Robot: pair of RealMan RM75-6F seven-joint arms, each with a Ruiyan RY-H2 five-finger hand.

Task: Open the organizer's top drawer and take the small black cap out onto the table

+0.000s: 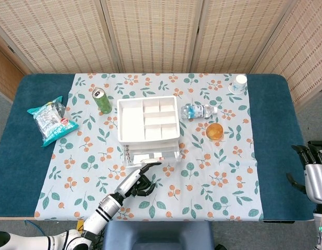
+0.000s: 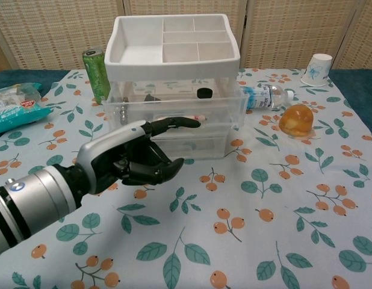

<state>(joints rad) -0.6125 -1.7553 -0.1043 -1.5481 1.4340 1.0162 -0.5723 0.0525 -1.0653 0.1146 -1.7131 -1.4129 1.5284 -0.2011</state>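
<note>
left hand [image 1: 138, 180] at organizer [image 1: 148, 126], drawer [image 1: 152, 155] out

No lettering, number or sign is legible in either view. The snack bag [image 1: 50, 121], at nine o'clock from the organizer [image 1: 147, 120], carries print too small to read. The water bottle [image 2: 265, 96] label, at three o'clock from the organizer, is blurred. The green can [image 2: 96, 74] shows markings that cannot be made out.

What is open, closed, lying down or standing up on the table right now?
top drawer: pulled partly open
small black cap: inside drawer
left hand: one finger hooked at drawer front
right hand: idle, off the table
water bottle: lying down
green can: standing
paper cup: upside down
</note>
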